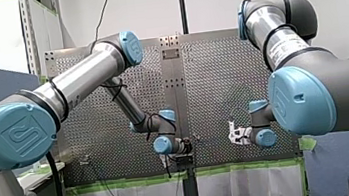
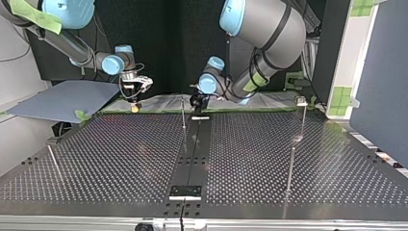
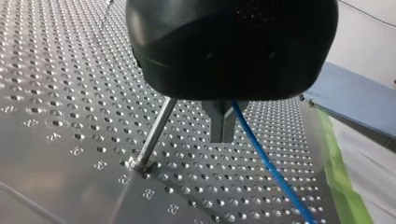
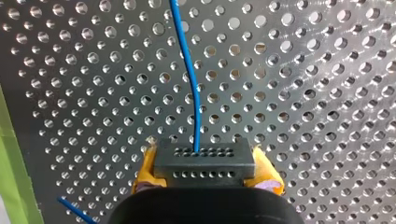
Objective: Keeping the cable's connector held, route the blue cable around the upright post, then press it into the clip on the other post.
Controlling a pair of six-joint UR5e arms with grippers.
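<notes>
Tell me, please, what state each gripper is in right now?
Left gripper: closed on the blue cable.
Right gripper: closed on the connector, with a yellow pad on either side of it.

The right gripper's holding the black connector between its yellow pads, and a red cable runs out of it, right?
Not quite: the cable is blue, not red. The right wrist view shows it running out of the black connector held between the right gripper's yellow pads.
</notes>
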